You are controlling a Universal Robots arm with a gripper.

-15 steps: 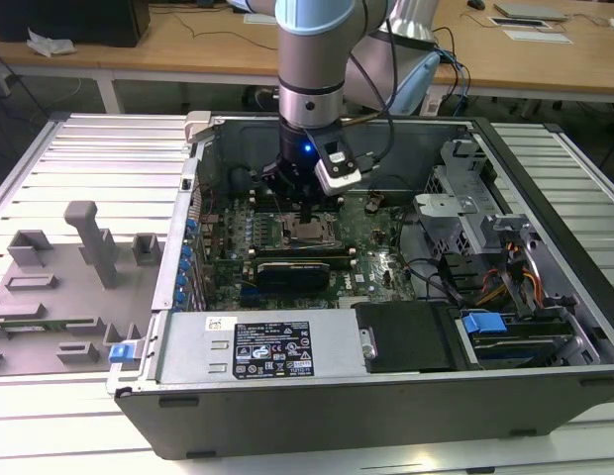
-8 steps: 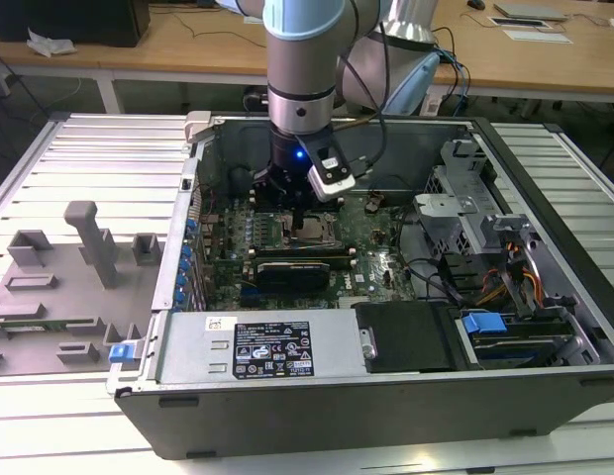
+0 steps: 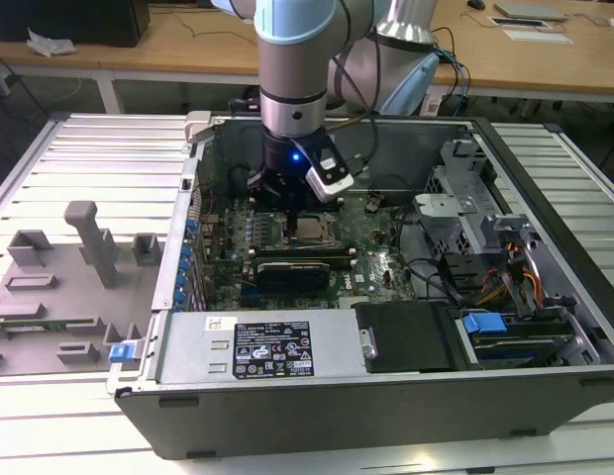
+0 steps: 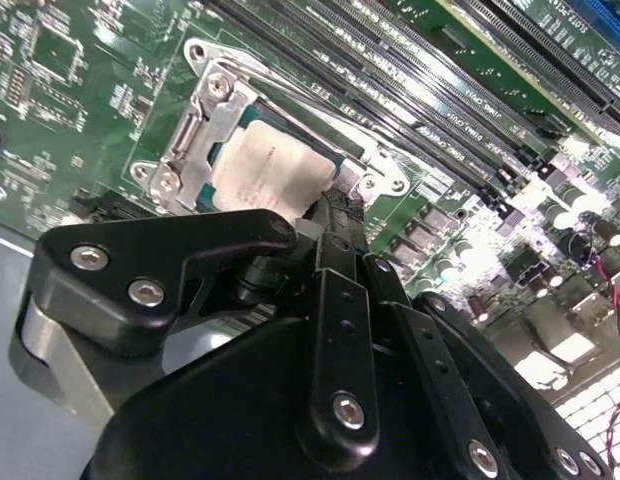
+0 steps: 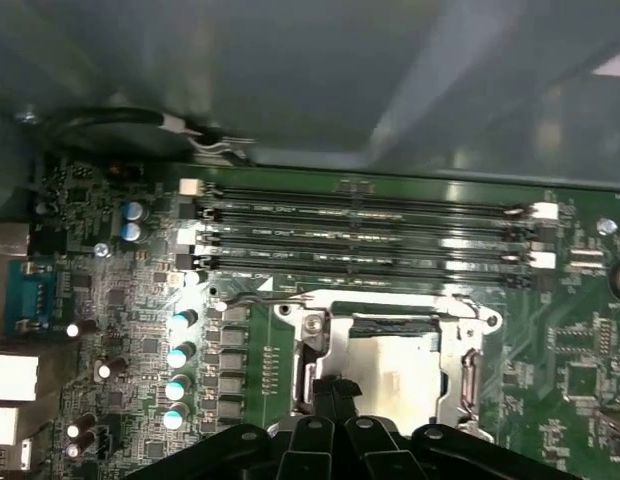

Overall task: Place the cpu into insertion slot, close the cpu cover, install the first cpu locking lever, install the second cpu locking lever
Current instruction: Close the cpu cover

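The arm [image 3: 292,89] hangs into an open computer case [image 3: 386,396] that lies on a slatted metal desk [image 3: 89,148]. The claw [image 4: 337,205] is low over the green motherboard [image 4: 70,110]. In both wrist views its two black fingers [image 5: 320,392] sit pressed close together in a narrow set, with nothing visible between them. Their tips are at the edge of the insertion slot [image 5: 290,315]. The cpu [image 4: 273,170] lies flat inside that slot with its silvery-grey top facing up. The cpu cover [image 4: 195,140] lies down around the chip and frames it on the sides that show. A thin wire locking lever [image 4: 290,100] runs along the side of the slot nearest the long black memory slots [image 5: 370,235]. Whether the fingertips actually touch the cover I cannot tell.
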